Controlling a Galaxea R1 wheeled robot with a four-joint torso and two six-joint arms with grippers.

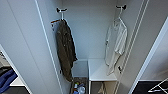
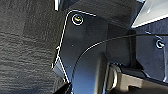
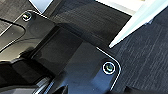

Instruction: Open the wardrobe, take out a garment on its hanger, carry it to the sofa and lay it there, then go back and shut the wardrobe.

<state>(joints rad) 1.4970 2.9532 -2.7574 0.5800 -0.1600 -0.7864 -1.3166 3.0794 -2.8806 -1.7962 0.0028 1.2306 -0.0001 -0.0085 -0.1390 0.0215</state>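
**Wardrobe open, shirt on its hook**

The wardrobe stands open in the head view, both doors swung wide to the sides. Inside on the right, the shirt hangs on its hanger from a black hook near the top of the right wall. Its lower edge drapes down just over a white shelf. On the left, well apart from the shirt, a dark jacket hangs from another black hook. Below the jacket, at the bottom of the cabinet, sits a bin with small mixed items that are too blurred to name.

At the far left edge, past the left door, part of the blue sofa shows.

Both wrist views look down at dark carpet past the robot's own dark plate, with a white edge at one corner of each. The claws' fingers cannot be made out there, so whether either claw is released or clenched cannot be told, nor how the claws lie relative to the shirt.
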